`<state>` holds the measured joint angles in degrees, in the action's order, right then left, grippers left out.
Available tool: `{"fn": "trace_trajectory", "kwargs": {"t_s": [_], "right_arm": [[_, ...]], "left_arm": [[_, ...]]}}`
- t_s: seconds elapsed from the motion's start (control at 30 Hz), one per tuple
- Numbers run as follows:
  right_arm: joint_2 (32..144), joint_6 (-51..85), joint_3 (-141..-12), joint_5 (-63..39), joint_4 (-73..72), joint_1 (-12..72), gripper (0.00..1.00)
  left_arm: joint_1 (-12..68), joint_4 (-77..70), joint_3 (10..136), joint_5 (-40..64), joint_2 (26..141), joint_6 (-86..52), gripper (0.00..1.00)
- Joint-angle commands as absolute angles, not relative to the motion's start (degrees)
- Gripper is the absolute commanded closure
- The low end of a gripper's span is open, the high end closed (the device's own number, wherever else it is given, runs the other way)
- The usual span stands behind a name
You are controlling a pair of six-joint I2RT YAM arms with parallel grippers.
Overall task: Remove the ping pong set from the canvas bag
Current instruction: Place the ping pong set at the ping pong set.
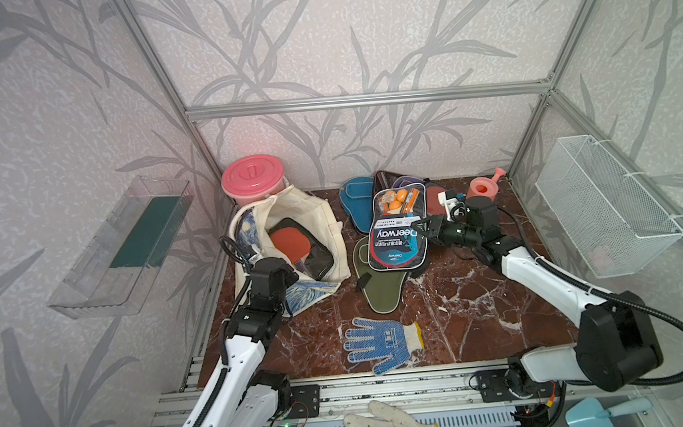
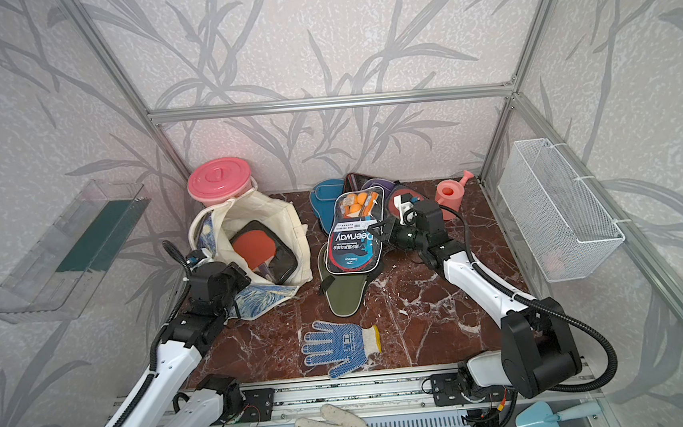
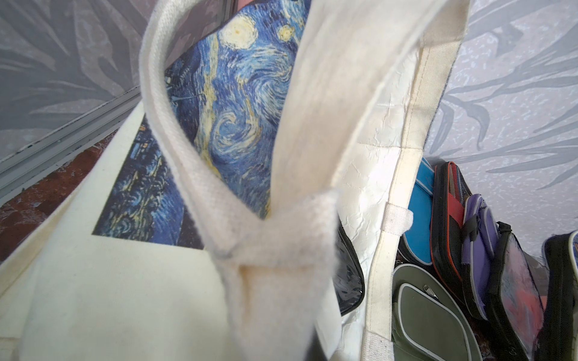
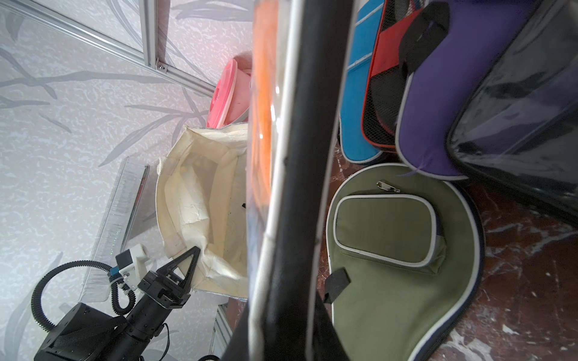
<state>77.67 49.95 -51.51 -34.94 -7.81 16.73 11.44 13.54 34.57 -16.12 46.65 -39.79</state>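
Right jaws: the right gripper [image 1: 418,228] pinches the side edge of a black-trimmed, clear-fronted pack of orange balls [image 1: 395,235], held outside the bag and just above an olive paddle-shaped zip case [image 1: 381,290].
Left jaws: the left gripper [image 4: 196,250] is pressed together on the rim of the cream canvas bag [image 1: 319,216].
In the bag: a clear-fronted red-paddle pack [image 1: 298,247] lies just beyond the left jaws.
Risk: the thin edge grip may let the pack swing or slip.
Views: only the right wrist view clearly shows the left jaws; only the top views show the paddle pack inside.
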Motion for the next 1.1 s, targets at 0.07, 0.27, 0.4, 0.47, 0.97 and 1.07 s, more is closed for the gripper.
{"fn": "trace_trajectory", "kwargs": {"t_s": [0.07, 0.27, 0.4, 0.47, 0.97, 1.07], "right_arm": [[74.0, 52.4, -48.3, -39.0, -13.3, 14.3, 1.00], [74.2, 54.3, -43.5, -39.9, -16.0, 12.3, 1.00], [74.8, 55.0, -41.0, -40.2, -17.6, 12.1, 1.00], [75.1, 55.4, -39.9, -40.3, -18.5, 12.1, 1.00], [79.5, 56.0, -34.4, -41.0, -23.7, 12.1, 1.00], [81.6, 55.3, -33.4, -40.8, -25.0, 12.1, 1.00]], "left_arm": [[10.8, 13.9, 35.6, -18.0, 47.7, -40.7, 1.00], [10.6, 14.4, 36.3, -18.4, 47.9, -40.7, 1.00], [10.6, 14.8, 36.9, -18.7, 48.6, -40.7, 1.00], [10.6, 14.6, 37.1, -18.4, 49.1, -40.6, 1.00], [10.6, 13.9, 37.3, -17.7, 50.0, -40.4, 1.00], [10.6, 13.9, 37.2, -17.7, 50.0, -40.4, 1.00]]}}
